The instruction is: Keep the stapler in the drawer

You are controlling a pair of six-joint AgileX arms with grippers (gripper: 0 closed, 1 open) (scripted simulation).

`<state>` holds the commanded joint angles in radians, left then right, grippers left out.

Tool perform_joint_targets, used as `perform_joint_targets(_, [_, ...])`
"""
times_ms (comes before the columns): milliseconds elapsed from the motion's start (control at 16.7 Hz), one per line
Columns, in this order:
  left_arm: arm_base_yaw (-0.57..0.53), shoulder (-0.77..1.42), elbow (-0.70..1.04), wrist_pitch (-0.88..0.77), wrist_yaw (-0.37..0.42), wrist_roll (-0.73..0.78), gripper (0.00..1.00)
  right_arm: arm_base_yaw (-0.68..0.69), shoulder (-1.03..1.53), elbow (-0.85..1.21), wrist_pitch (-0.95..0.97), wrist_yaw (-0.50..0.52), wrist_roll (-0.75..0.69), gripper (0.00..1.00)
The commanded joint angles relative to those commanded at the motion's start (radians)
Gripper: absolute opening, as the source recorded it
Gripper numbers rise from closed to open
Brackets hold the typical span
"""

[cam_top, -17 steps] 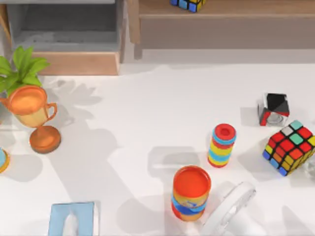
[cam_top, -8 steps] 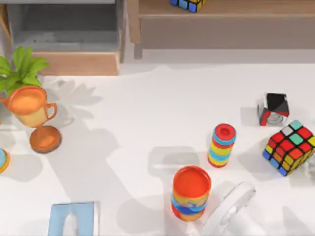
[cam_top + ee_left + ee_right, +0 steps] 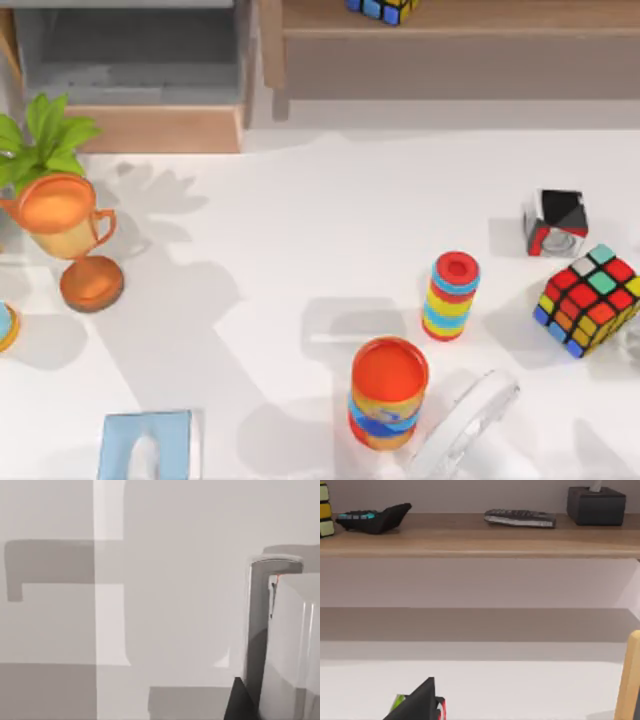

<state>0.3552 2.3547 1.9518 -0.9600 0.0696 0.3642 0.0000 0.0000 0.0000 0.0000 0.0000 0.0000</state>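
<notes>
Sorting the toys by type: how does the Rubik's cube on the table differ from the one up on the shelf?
The table's Rubik's cube sits at the right side, whole and tilted, beside a black-and-red cube. The shelf's Rubik's cube lies at the picture's top edge, cut off. Both have coloured squares on black.

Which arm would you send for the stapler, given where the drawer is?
Left, probably. I can't make out the stapler, but the open drawer sits at the far left. The orange can and ring stack stand just right of mid-table.
</notes>
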Motion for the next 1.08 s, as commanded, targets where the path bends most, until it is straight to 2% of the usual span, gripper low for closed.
perform_joint_targets(540, [0.000, 0.000, 0.000, 0.000, 0.000, 0.000, 0.98, 0.000, 0.000, 0.000, 0.000, 0.000, 0.000, 1.00])
perform_joint_targets(1080, [-0.001, -0.001, 0.000, 0.000, 0.000, 0.000, 1.00, 0.000, 0.000, 0.000, 0.000, 0.000, 0.000, 1.00])
